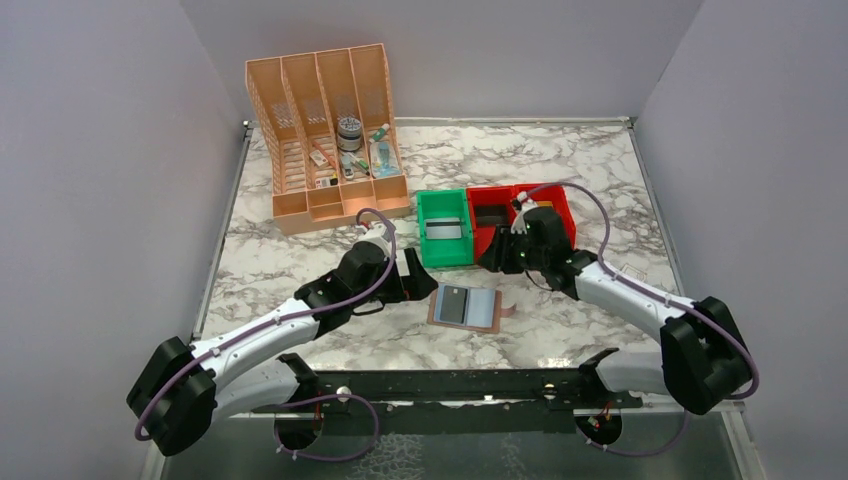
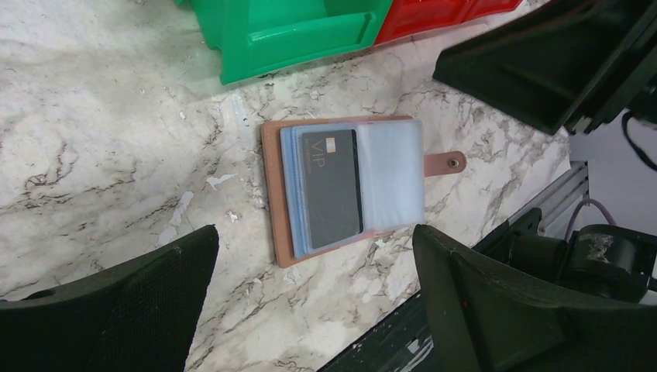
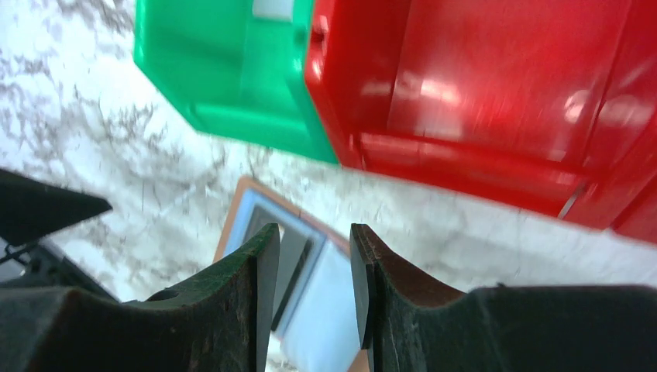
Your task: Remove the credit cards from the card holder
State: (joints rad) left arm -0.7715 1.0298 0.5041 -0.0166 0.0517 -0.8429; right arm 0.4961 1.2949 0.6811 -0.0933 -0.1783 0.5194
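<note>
The brown card holder [image 1: 467, 309] lies open on the marble table, its blue-grey pockets facing up. A dark grey credit card [image 2: 331, 187] marked VIP sits in its left pocket, and the snap tab [image 2: 448, 162] points right. My left gripper [image 2: 315, 232] hovers just left of the holder [image 2: 273, 194], wide open with nothing between its fingers. My right gripper [image 3: 312, 240] hangs behind the holder [image 3: 325, 310], at the red bin's front edge. Its jaws stand part open and nothing is between them. In the top view it [image 1: 495, 262] is near the red bin's front.
A green bin [image 1: 444, 228] and a red bin [image 1: 520, 215] stand side by side just behind the holder. The left red compartment [image 1: 492, 215] looks dark inside. An orange file organizer [image 1: 330, 130] with small items stands at the back left. Grey walls enclose the table.
</note>
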